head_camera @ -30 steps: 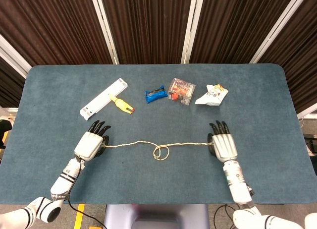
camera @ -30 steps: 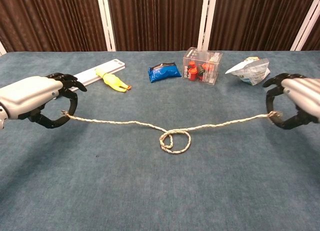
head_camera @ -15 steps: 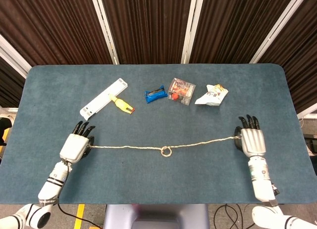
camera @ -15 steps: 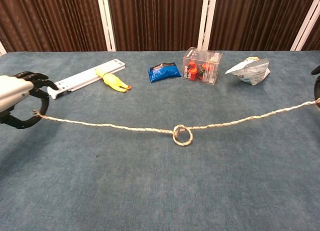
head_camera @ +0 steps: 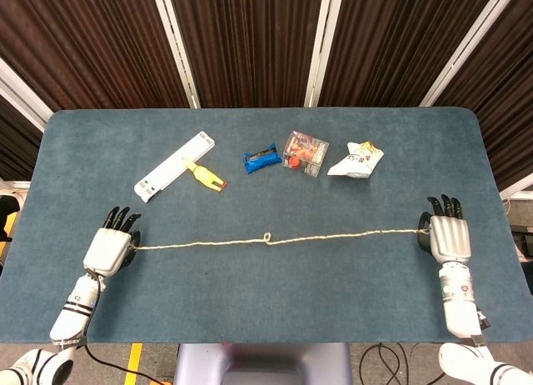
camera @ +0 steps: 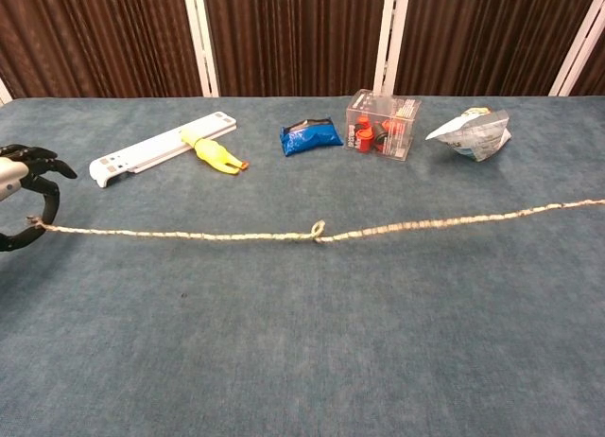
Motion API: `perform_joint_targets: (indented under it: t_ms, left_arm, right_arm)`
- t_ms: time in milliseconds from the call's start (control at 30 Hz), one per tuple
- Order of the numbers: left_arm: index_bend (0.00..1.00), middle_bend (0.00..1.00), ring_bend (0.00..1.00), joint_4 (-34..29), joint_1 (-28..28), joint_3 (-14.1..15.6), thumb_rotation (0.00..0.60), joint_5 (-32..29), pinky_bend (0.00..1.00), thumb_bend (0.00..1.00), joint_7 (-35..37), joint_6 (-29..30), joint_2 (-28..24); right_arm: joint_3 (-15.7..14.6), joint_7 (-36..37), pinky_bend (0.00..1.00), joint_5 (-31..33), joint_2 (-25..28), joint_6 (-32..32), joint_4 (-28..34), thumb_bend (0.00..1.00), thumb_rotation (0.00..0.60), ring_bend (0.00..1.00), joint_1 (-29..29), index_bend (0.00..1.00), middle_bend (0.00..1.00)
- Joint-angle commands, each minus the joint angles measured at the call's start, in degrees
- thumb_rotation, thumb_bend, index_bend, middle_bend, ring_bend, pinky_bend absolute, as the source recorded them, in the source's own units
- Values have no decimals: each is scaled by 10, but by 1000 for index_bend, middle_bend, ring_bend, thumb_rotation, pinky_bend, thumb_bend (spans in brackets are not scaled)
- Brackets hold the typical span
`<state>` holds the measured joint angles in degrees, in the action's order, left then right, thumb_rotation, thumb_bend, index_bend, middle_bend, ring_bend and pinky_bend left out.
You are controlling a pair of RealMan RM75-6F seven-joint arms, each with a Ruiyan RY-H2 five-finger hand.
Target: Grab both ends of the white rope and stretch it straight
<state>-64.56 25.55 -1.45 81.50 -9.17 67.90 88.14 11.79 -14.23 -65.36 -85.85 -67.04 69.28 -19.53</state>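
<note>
The white rope (head_camera: 333, 235) (camera: 189, 235) runs nearly straight across the blue table, with a small open loop (head_camera: 267, 237) (camera: 318, 232) near its middle. My left hand (head_camera: 107, 248) (camera: 23, 192) pinches the rope's left end near the table's left side. My right hand (head_camera: 448, 237) holds the rope's right end far to the right. In the chest view the right hand is out of frame and the rope runs off the right edge.
Along the far side lie a white flat bar (head_camera: 174, 177), a yellow toy (head_camera: 205, 177), a blue packet (head_camera: 262, 159), a clear box of small red items (head_camera: 305, 153) and a white crumpled bag (head_camera: 356, 160). Dark curtains hang behind the table.
Both hands have moved further apart. The rope has pulled taut and its loose loop has shrunk to a small open loop.
</note>
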Motion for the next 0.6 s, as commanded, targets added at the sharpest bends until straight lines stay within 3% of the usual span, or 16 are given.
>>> perform_joint_targets:
  t_ms: [33, 600]
  left_arm:
    - [628, 149, 8, 11, -2, -1, 600, -4, 64, 450, 7, -5, 3]
    - [628, 150, 9, 56, 0, -7, 600, -13, 63, 450, 24, -33, 22]
  right_arm:
    - [2, 7, 0, 8, -2, 7, -17, 551, 600, 0, 0, 873, 243]
    - [3, 32, 0, 25, -14, 35, -78, 551, 600, 0, 2, 873, 243]
